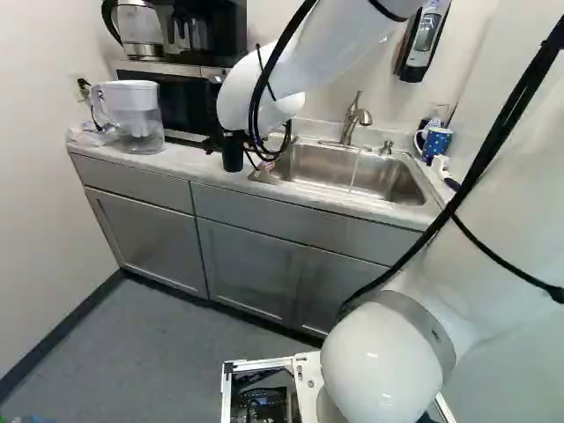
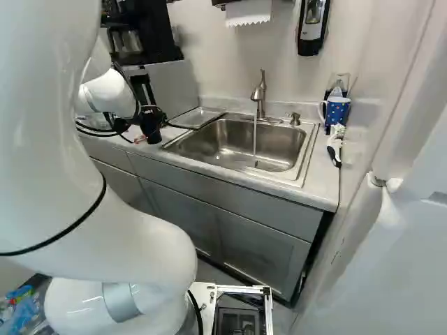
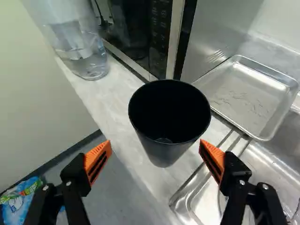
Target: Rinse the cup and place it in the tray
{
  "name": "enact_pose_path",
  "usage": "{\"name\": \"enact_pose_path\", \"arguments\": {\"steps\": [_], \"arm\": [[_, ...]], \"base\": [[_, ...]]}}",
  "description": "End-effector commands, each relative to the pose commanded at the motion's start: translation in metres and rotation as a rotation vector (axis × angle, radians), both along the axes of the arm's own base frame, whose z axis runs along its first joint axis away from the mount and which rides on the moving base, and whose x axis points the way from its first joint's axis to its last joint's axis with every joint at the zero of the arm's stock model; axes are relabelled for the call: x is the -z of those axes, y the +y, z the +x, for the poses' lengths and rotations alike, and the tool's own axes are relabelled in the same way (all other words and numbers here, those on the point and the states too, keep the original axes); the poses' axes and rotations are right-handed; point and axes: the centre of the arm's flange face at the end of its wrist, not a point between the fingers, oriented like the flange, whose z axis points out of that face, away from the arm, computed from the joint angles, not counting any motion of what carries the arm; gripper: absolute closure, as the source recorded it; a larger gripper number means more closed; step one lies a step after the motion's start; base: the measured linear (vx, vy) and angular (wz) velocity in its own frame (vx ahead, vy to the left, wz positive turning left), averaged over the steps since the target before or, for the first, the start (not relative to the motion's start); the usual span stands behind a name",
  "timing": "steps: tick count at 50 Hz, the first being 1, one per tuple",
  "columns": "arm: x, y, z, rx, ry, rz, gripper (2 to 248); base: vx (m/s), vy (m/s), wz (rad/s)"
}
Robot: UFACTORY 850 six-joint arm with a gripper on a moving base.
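Note:
In the right base view my gripper [image 2: 143, 130] is low over the counter, close against the black cup [image 2: 150, 120]. The wrist view shows the gripper [image 3: 155, 154] open, its orange-padded fingers apart on either side of the cup [image 3: 166, 133]. That cup stands upright on the counter, its dark inside facing the camera, with neither finger seen touching it. A shallow metal tray [image 3: 251, 96] lies beyond it, beside the microwave. Water [image 2: 255, 139] runs from the faucet [image 2: 260, 94] into the steel sink [image 2: 234, 143].
A water pitcher [image 1: 137, 115] stands on the counter by the microwave [image 1: 176, 101]. Right of the sink are a blue dotted mug [image 2: 336, 112] and a brush [image 2: 335, 146]. A soap dispenser [image 2: 312, 26] hangs on the wall. Grey cabinets [image 1: 247, 264] front the counter.

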Motion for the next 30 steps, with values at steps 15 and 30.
{"name": "enact_pose_path", "arguments": {"steps": [15,30], "arm": [[0.012,0.003,0.007,0.0,-0.018,0.009,3],[0.025,0.005,0.011,0.001,-0.037,0.018,3]], "base": [[0.0,0.0,0.0],[0.0,0.0,0.0]]}}
